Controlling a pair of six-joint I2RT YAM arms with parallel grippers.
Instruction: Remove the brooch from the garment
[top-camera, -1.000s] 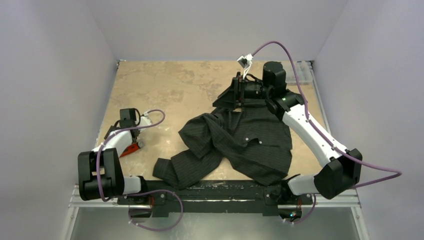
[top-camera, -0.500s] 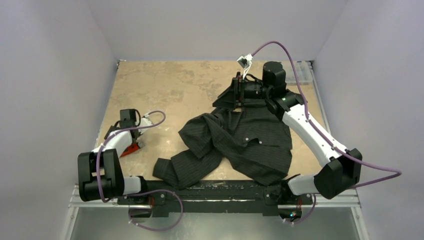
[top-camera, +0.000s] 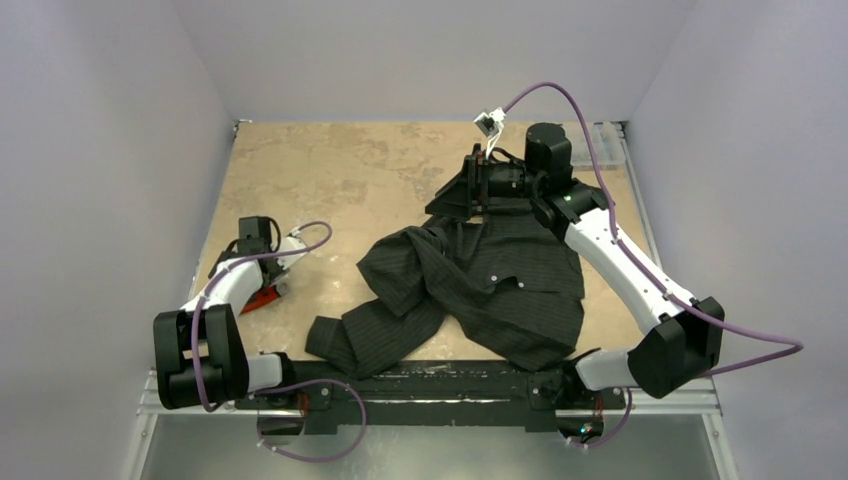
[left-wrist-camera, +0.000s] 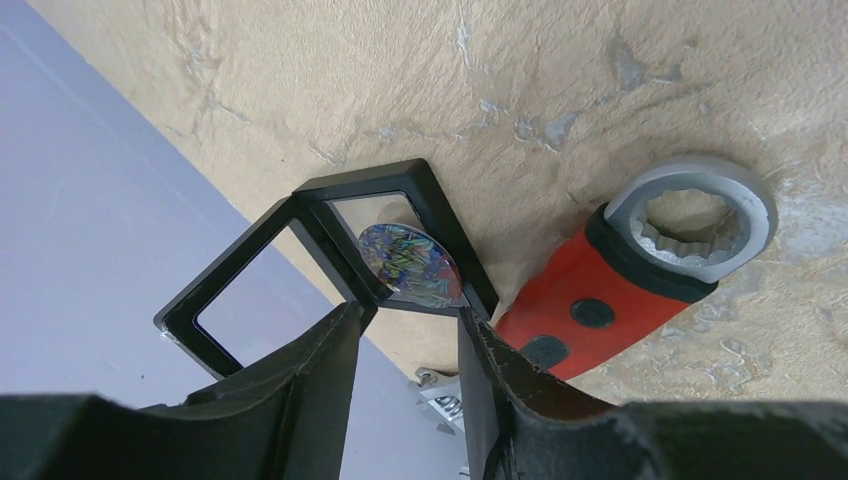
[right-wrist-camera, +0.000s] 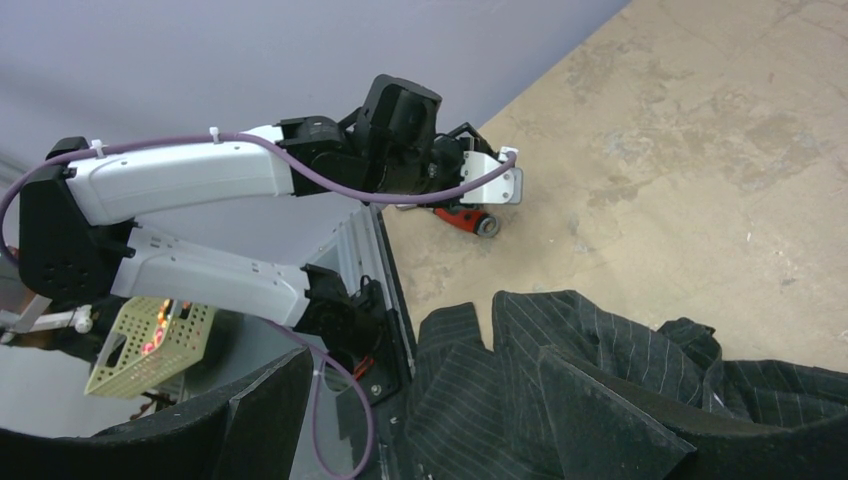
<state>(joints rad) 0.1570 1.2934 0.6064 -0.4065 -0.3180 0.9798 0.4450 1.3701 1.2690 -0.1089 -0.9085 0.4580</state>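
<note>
The garment (top-camera: 480, 285), a black pinstriped shirt, lies crumpled mid-table and also shows in the right wrist view (right-wrist-camera: 600, 360). A small pale round dot (top-camera: 491, 277) sits on its front; it is too small to tell brooch from button. My right gripper (top-camera: 462, 192) hovers at the shirt's far edge, jaws wide open over the fabric (right-wrist-camera: 425, 365). My left gripper (top-camera: 268, 285) is at the far left, away from the shirt. Its fingertips (left-wrist-camera: 412, 315) press the near corners of an open black frame case (left-wrist-camera: 360, 178) that holds a multicoloured disc (left-wrist-camera: 410, 265).
A red-handled ring wrench (left-wrist-camera: 640, 270) lies beside the case on the tan tabletop and shows in the top view (top-camera: 260, 298). Grey walls close the left, far and right sides. A metal rail (top-camera: 430, 375) runs along the near edge. A pale basket (right-wrist-camera: 150, 345) sits off the table.
The left arm has shifted slightly at its base and elbow. The right arm and the shirt have not moved.
</note>
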